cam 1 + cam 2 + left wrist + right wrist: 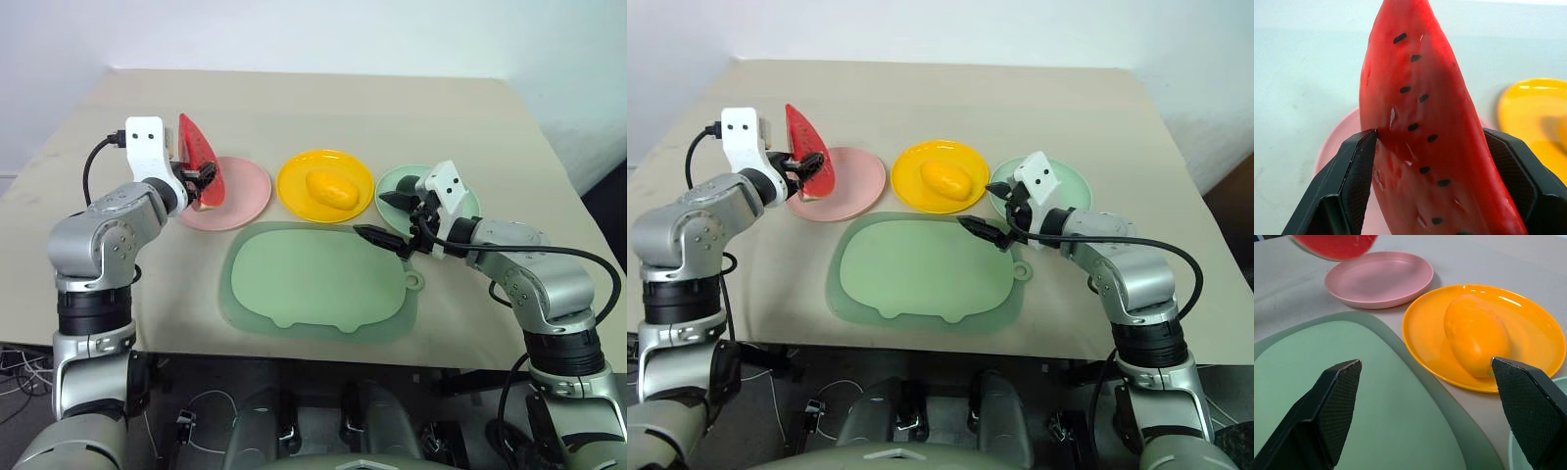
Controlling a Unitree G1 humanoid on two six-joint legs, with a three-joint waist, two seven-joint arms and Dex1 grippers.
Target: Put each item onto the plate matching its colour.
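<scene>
Watermelon wedge (pixel 1415 127) clamped upright in left gripper (pixel 199 176), raised over pink plate (pixel 245 196). Mango (pixel 332 189) lying on yellow plate (pixel 294 181). Right gripper (pixel 387 217) spread wide, empty, between green mat (pixel 313 284) and mint plate (pixel 397 181).

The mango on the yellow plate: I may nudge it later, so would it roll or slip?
The mango looks rounded and glossy, so it may well slip and roll sideways. The yellow plate has a raised rim, which would probably stop it.
</scene>
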